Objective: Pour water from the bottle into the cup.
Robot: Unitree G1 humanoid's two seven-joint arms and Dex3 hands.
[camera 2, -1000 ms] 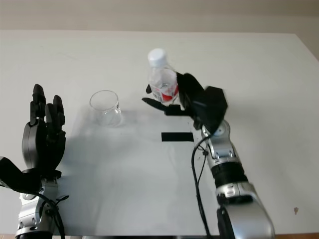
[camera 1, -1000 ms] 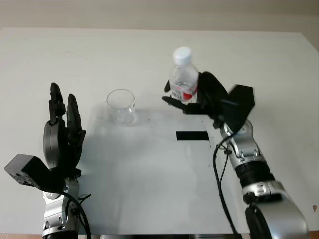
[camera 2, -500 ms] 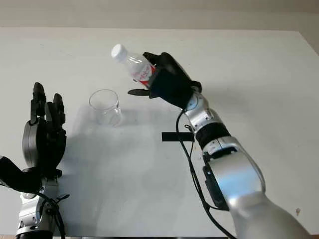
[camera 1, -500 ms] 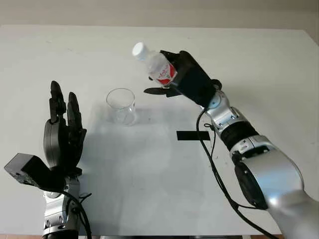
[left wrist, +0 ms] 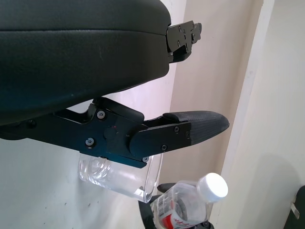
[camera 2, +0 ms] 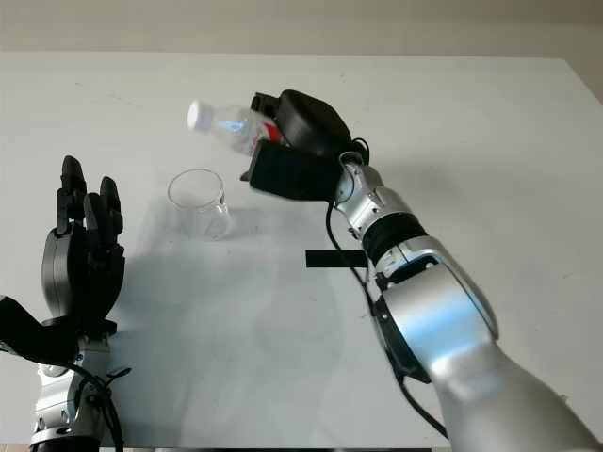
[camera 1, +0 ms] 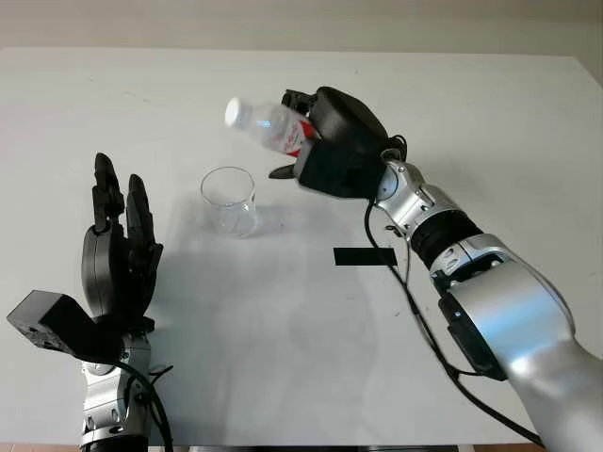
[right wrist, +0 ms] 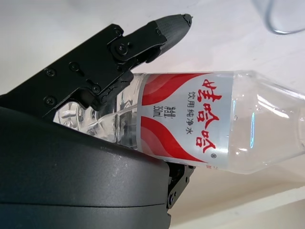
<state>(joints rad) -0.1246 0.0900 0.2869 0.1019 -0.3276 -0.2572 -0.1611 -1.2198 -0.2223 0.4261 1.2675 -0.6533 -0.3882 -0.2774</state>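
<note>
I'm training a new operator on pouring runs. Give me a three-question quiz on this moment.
1. True or false: the water bottle stands upright on the table.
2. Which hand holds the bottle? A) left hand B) right hand C) neither
3. Fill in: the bottle's white cap is ____ on.

Key:
1. False: it is tilted, neck towards the clear cup, held in the air.
2. B: the right hand grips it; the left hand is open, near the table's front left.
3. Still.
</note>
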